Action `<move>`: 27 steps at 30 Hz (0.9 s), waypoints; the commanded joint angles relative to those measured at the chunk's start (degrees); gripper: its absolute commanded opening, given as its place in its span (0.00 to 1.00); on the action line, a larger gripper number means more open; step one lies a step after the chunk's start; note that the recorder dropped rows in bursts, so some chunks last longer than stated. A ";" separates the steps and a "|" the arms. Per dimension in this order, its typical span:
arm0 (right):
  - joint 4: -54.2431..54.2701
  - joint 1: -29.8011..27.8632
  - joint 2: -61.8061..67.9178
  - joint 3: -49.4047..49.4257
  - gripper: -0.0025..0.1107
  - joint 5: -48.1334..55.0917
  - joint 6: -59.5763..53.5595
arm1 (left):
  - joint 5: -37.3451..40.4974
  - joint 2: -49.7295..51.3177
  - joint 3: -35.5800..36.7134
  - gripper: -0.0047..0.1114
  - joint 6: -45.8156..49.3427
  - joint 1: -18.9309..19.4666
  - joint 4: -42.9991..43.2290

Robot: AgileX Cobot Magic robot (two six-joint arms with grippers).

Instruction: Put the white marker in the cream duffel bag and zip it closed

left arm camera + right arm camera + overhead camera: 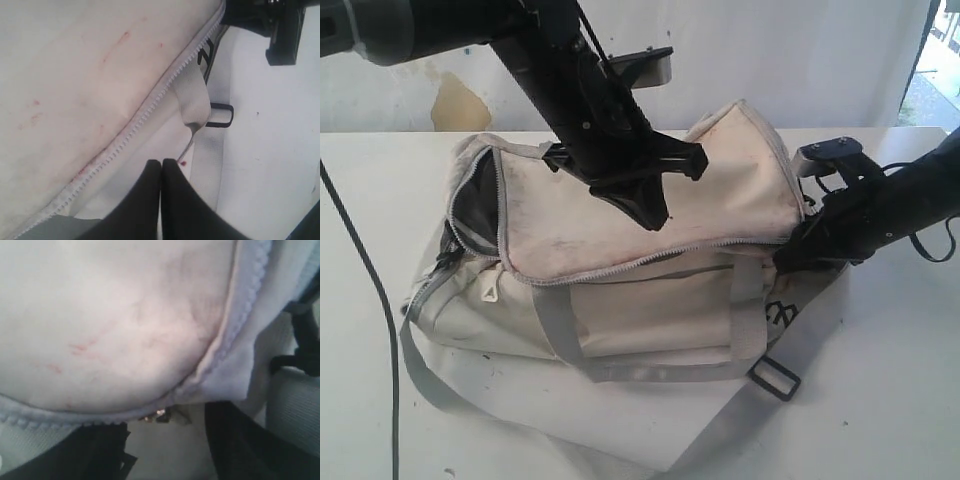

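White marker unseen, probably inside. Cream duffel bag [740, 180] on surface [880, 400]: zipper [620, 265] open below left hand [161, 165], which is pinched shut and empty; end beyond it gapes. Right hand [167, 420] jaws apart at opposite end, grip unclear.

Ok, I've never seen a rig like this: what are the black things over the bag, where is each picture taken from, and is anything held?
Those are two robot arms, each ending in a two-fingered gripper. One picture looks from outside; the other two come from cameras on the wrists. On the white table lies a stained cream fabric duffel bag, unzipped, one end gaping onto dark lining. The left gripper hangs over the bag's top, fingers shut, nothing visible between them. The right gripper sits at the other end by the zip, fingers apart; whether they pinch fabric I cannot tell. No marker shows.
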 commanded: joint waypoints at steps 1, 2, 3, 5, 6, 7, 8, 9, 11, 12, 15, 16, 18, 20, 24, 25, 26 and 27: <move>1.28 0.04 -0.02 0.10 0.28 -2.71 1.85 | 0.23 -1.13 0.16 0.04 -0.11 0.01 0.31; 1.82 0.04 -0.02 0.10 0.23 -2.31 2.60 | -0.02 -1.13 0.16 0.04 -0.11 0.01 0.31; 2.69 0.04 -0.02 0.10 0.17 -1.74 2.89 | -0.15 -1.13 0.16 0.04 -0.11 0.01 0.31; 4.02 0.04 -0.02 0.10 0.10 -0.35 2.89 | -0.26 -1.13 0.16 0.04 -0.11 0.01 0.31; 4.83 0.04 -0.02 0.10 0.05 0.45 2.67 | -0.26 -1.13 0.16 0.04 -0.11 0.01 0.31; 5.64 0.04 -0.02 0.10 0.02 1.18 2.50 | -0.26 -1.13 0.16 0.04 -0.11 0.01 0.31; 6.21 0.04 -0.02 0.10 0.02 2.27 2.50 | -0.14 -1.13 0.16 0.04 -0.11 0.01 0.31; 6.29 0.04 -0.02 0.10 0.02 3.12 2.50 | -0.01 -1.13 0.16 0.04 -0.11 0.01 0.31; 5.99 0.04 -0.02 0.10 0.02 4.96 2.50 | 0.27 -1.13 0.16 0.04 -0.11 0.01 0.31; 5.99 0.04 -0.02 0.10 0.02 6.28 2.76 | 0.44 -1.13 0.16 0.04 -0.11 0.01 0.31; 5.99 0.04 -0.02 -0.01 0.02 10.75 5.59 | 0.60 -1.13 0.16 0.04 0.00 0.01 0.54; 6.13 0.04 -0.02 -0.01 0.02 12.60 6.02 | 0.60 -1.13 0.16 0.04 0.00 0.01 0.54; 6.13 0.04 -0.02 -0.01 0.02 17.51 7.44 | 0.72 -1.13 0.16 0.04 0.00 0.01 0.54; 5.65 0.04 -0.02 -0.01 0.02 21.23 10.37 | 0.83 -1.13 0.16 0.04 0.16 0.01 0.54; 0.96 -0.07 -0.41 -0.01 0.02 25.28 21.79 | 2.26 -1.13 0.16 0.04 0.27 0.01 2.93; -0.05 -0.07 -0.65 -0.01 0.02 25.57 25.13 | 2.28 -1.13 0.16 0.04 0.27 0.01 3.95; -0.17 -0.07 -1.01 -0.01 0.02 26.01 27.67 | 2.28 -1.13 0.16 0.04 0.27 0.01 4.81; -0.01 -0.07 -1.44 -0.01 0.02 26.63 30.06 | 2.28 -1.13 0.16 0.04 0.27 0.01 5.52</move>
